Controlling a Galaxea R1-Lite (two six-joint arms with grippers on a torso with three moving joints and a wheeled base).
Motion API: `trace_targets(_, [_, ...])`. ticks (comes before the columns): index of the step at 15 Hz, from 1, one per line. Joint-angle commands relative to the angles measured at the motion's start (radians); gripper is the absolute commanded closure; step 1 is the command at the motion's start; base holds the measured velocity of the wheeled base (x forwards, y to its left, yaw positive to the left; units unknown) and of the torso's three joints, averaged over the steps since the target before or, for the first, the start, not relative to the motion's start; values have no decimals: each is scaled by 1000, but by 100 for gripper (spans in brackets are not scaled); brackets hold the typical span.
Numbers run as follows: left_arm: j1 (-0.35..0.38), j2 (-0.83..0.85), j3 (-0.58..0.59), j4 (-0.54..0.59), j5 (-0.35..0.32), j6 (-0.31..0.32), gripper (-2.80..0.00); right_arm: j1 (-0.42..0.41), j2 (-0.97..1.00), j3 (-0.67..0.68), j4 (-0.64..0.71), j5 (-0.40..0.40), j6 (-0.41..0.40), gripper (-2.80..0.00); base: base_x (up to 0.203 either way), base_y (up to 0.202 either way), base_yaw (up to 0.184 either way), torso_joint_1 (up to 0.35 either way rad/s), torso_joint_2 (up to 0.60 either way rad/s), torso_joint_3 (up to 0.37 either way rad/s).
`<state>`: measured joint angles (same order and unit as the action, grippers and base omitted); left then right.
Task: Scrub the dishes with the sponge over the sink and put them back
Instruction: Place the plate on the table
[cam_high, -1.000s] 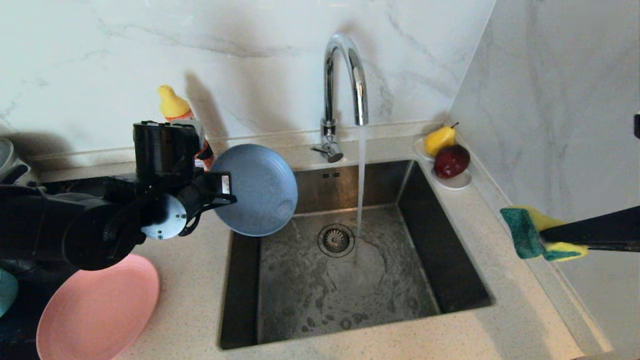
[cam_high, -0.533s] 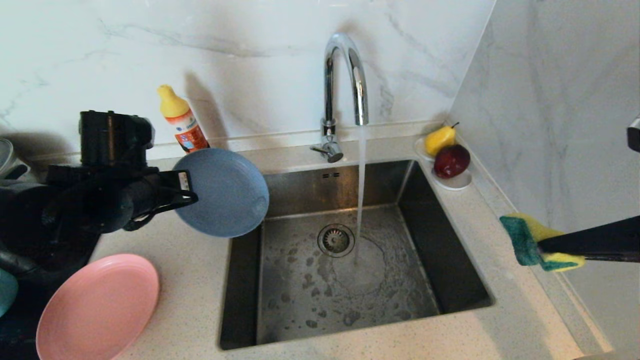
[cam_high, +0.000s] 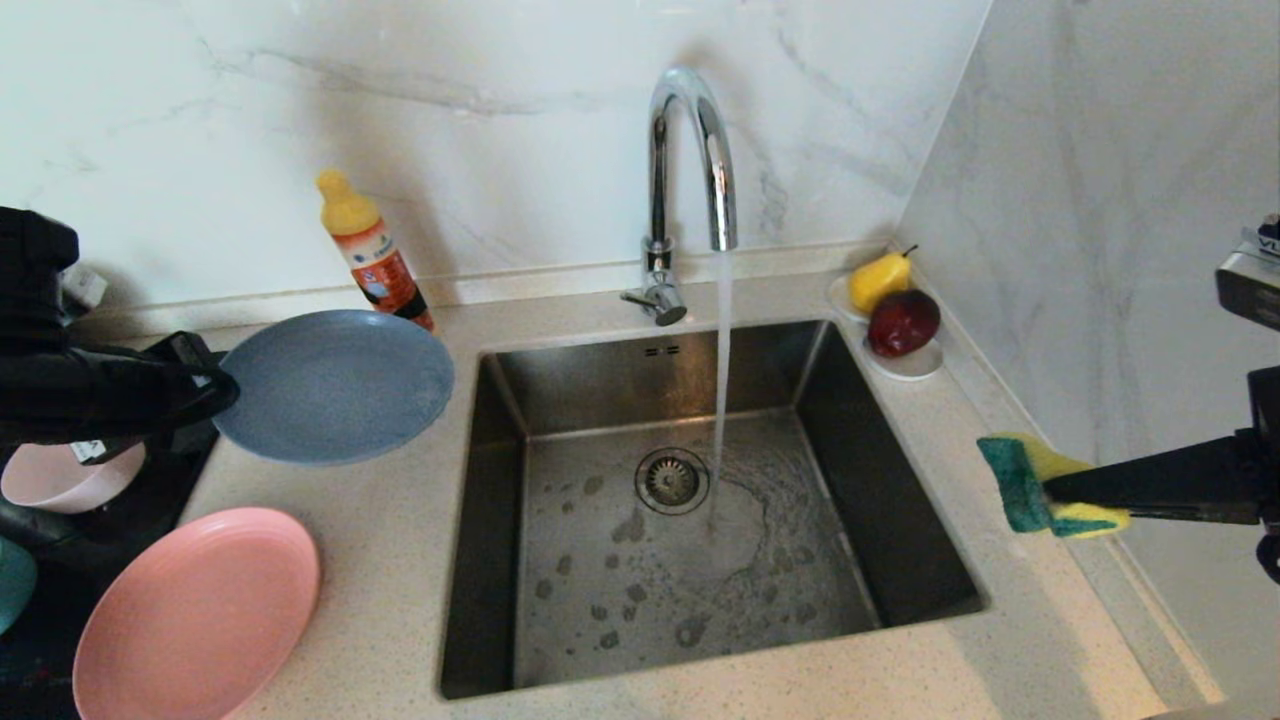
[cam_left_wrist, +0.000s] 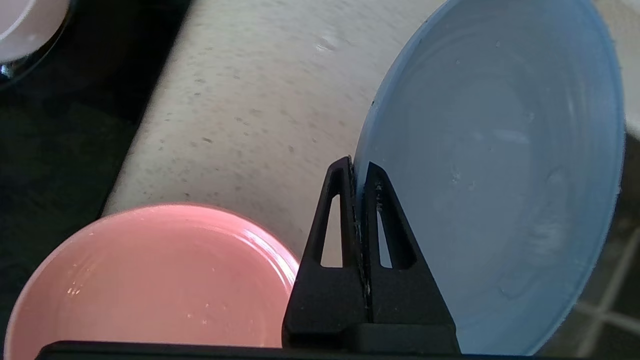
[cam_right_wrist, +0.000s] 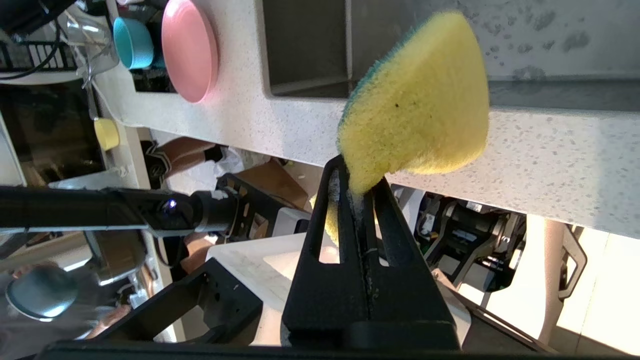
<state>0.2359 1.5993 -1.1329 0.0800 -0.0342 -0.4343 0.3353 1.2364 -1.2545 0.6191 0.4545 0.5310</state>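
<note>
Grey-blue plate (cam_high: 335, 385): rim pinched in left hand (cam_high: 215, 385), level above desk (cam_high: 400, 590). Sponge (cam_high: 1035, 485): clamped in right hand (cam_high: 1055, 490), beside sink (cam_high: 700, 520).

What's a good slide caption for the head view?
Left gripper holds grey-blue plate over counter; right gripper holds sponge.

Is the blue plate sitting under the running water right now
No, the left gripper holds the grey-blue plate above the counter, left of the sink.
</note>
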Motion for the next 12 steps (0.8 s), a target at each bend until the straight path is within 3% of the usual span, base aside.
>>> trace_targets(1, [83,49,-5,-3,-18,-15,0,1,19,-9,4,10,3,0,0,0,0,0,0,0])
trace_targets(6, [175,136,7,-63,-29,-14,0,2,32,-14,2,12,4,0,0,0,0,0,0,0])
trace_targets(12, [214,252,10,-146,-33,-18,0,1,33,-7,2,29,4,0,0,0,0,0,0,0])
